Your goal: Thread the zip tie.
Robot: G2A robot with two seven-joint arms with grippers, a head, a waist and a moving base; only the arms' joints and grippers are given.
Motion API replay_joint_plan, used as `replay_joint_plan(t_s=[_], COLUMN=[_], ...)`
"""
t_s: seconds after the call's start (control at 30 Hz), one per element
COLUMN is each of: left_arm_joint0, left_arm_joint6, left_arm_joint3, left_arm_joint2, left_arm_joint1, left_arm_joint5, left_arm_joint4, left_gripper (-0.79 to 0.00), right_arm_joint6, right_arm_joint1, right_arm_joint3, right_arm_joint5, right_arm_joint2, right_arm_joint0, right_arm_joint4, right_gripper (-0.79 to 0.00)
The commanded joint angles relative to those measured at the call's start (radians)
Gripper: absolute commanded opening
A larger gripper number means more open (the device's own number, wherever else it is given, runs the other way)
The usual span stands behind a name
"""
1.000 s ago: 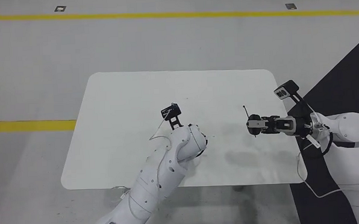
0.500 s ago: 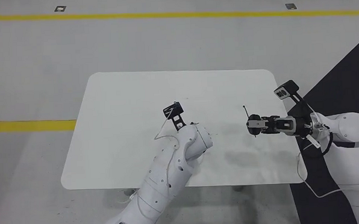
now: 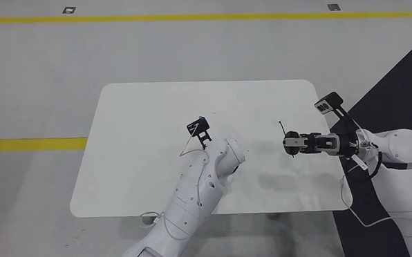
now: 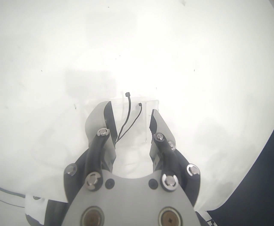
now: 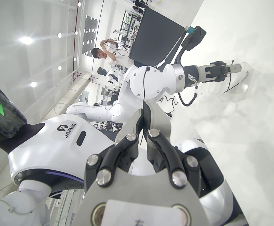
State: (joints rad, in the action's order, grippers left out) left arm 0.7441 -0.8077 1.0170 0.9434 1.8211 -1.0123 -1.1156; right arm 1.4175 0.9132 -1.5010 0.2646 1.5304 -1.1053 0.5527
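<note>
zip tie (image 5: 144,85) is pinched level, crosswise, in the closed right gripper (image 5: 145,111), well apart from the left gripper (image 4: 131,109) partly open over two more ties (image 4: 127,94) in a clear holder (image 4: 152,104); both could be grabbed together, or the holder knocked, since they stand close.

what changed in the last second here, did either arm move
The left arm's forearm shifted a little toward the right arm. The left gripper hangs open over the clear holder with two zip ties. Nothing was grasped or released. The right gripper kept still, shut on its level, crosswise zip tie.
</note>
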Motion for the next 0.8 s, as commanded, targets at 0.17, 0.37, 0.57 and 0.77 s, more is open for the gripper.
replay_joint_plan(t_s=[0.17,0.37,0.57,0.77], left_arm_joint0=[-0.003,-0.001,-0.008,-0.029], left_arm_joint6=[0.007,0.043,0.103,0.147], left_arm_joint3=[-0.028,-0.038,-0.068,-0.118], left_arm_joint2=[0.022,0.016,0.041,0.06], left_arm_joint1=[0.019,0.032,0.038,0.045], left_arm_joint5=[0.0,0.019,0.024,0.03], left_arm_joint4=[-0.03,-0.022,0.004,0.024], left_gripper=[-0.477,-0.465,-0.474,-0.511], right_arm_joint6=[0.0,0.0,0.0,0.0], right_arm_joint1=[0.0,0.0,0.0,0.0], right_arm_joint3=[0.0,0.0,0.0,0.0], right_arm_joint5=[0.0,0.0,0.0,0.0], right_arm_joint2=[0.0,0.0,0.0,0.0], right_arm_joint0=[0.0,0.0,0.0,0.0], right_arm_joint4=[0.0,0.0,0.0,0.0], right_gripper=[-0.785,-0.785,-0.785,-0.785])
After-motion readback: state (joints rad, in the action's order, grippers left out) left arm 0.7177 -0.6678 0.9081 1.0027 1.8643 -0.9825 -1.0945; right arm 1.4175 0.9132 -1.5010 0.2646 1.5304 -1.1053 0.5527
